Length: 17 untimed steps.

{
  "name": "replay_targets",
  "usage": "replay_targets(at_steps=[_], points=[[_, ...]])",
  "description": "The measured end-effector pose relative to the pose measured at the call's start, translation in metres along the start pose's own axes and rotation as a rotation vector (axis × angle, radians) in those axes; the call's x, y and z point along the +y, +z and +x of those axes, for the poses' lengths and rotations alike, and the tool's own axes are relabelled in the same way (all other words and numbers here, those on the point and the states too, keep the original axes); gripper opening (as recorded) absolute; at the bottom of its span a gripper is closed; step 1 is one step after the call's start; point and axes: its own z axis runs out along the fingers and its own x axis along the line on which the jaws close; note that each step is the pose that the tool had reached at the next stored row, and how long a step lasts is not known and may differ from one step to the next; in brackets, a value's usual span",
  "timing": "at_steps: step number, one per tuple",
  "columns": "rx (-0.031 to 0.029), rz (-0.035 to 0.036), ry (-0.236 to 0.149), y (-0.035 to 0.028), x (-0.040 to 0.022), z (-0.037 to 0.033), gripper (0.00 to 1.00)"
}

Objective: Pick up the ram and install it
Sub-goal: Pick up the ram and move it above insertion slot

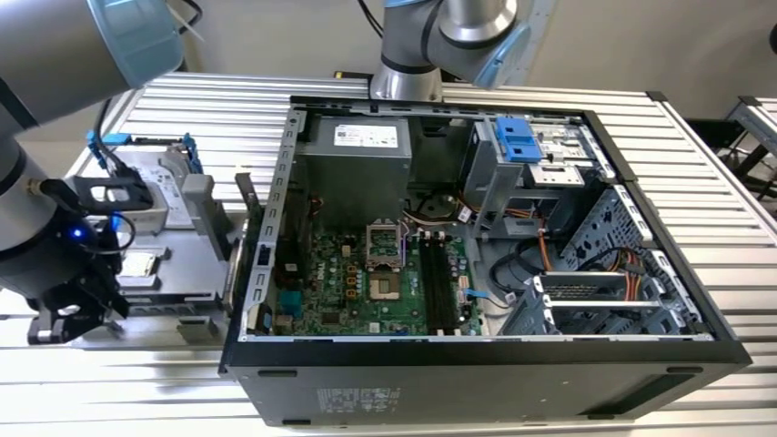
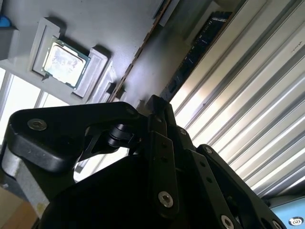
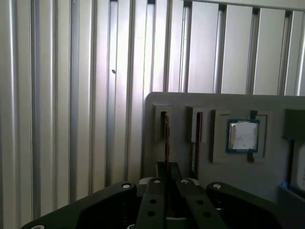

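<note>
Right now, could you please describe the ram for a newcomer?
Beside the open computer case lies a grey tray. The ram stands on edge in a narrow slot in line with the claw: long and thin, unlike the square silver processor.

The thin ram (image 3: 166, 133) stands on edge in a grey tray (image 3: 190, 101) slot, clamped by the gripper (image 3: 167, 166).

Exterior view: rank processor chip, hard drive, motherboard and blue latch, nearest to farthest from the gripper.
1. Processor chip, on the tray beside the gripper.
2. Hard drive, farther back on that tray.
3. Motherboard, inside the open case.
4. Blue latch, at the case's far side, toward the exterior view's right.
</note>
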Motion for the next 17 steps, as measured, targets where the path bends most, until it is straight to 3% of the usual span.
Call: replay_targets(at_steps=[17], points=[[-0.0001, 0.0001, 0.0, -0.0144, 0.0001, -0.0012, 0.0]])
